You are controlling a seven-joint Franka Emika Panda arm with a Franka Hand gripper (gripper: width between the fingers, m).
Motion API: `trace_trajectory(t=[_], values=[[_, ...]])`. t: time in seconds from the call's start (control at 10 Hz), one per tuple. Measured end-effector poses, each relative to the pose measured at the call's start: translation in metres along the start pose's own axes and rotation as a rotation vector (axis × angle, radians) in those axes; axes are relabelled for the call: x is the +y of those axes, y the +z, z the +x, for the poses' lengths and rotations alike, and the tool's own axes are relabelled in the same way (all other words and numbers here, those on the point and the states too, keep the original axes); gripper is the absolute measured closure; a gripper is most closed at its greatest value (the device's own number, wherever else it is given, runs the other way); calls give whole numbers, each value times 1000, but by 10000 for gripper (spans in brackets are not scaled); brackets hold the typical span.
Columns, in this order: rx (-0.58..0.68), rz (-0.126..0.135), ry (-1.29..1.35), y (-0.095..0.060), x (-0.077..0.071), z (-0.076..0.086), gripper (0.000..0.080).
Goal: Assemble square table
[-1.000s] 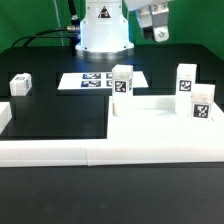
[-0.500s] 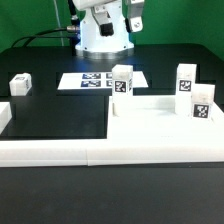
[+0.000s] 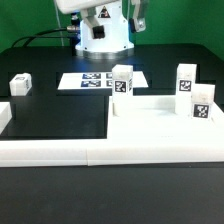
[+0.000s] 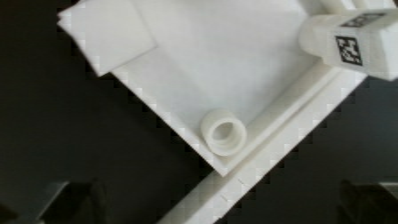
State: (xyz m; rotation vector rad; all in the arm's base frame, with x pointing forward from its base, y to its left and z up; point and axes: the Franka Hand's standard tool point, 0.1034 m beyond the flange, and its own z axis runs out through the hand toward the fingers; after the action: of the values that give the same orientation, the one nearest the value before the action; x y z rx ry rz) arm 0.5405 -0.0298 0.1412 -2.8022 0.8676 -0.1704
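My black surface point(image 3: 60, 115) holds a big white slab point(image 3: 165, 125) against a long white rail point(image 3: 100, 152). Three white legs point(image 3: 122, 80) stand there, one point(image 3: 19, 84) lies apart, near the marker board point(image 3: 90, 80).

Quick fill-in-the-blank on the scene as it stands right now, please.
The exterior view shows ___ tagged legs.
The square slab is coloured ___.
In the wrist view, its corner socket is ___ in shape.
The gripper holds ___.
Missing words: four; white; round; nothing.
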Motion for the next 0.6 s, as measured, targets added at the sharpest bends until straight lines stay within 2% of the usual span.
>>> trace_trajectory(t=[0.3,0.5,0.6], values=[[-19,-74,-263,27,83,-12,150],[-37,-106,-499,32,129,-13,150],[-27,-129,-631,29,157,-3,150]])
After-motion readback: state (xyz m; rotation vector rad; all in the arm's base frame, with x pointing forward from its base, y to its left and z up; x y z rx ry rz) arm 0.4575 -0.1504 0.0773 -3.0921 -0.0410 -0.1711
